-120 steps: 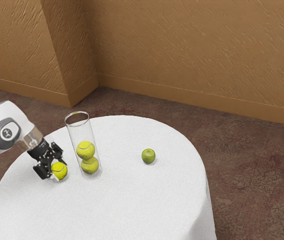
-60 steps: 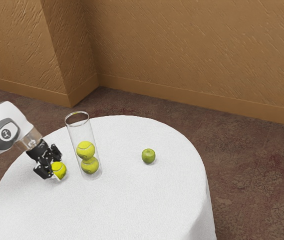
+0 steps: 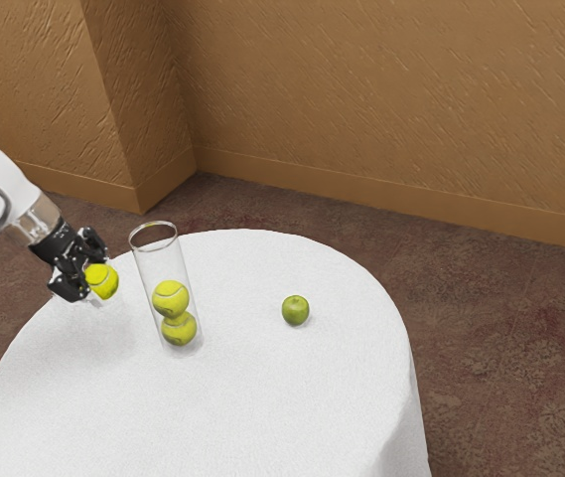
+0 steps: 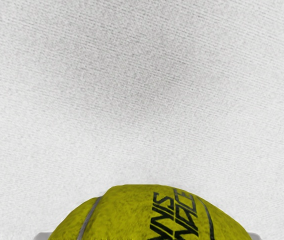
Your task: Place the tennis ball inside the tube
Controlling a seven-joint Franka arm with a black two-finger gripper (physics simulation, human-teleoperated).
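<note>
Lifting tennis ball above table | tool: clamped on ball | lettering: "…NIS", "…ACE"

Dining-style room; carpet, 1 clothed table

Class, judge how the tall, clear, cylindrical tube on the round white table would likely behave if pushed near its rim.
The tube would probably tip, being tall and narrow. The two yellow-green tennis balls low inside may steady it somewhat. Its straight, round wall looks stiff, so once toppled it might roll.
</note>
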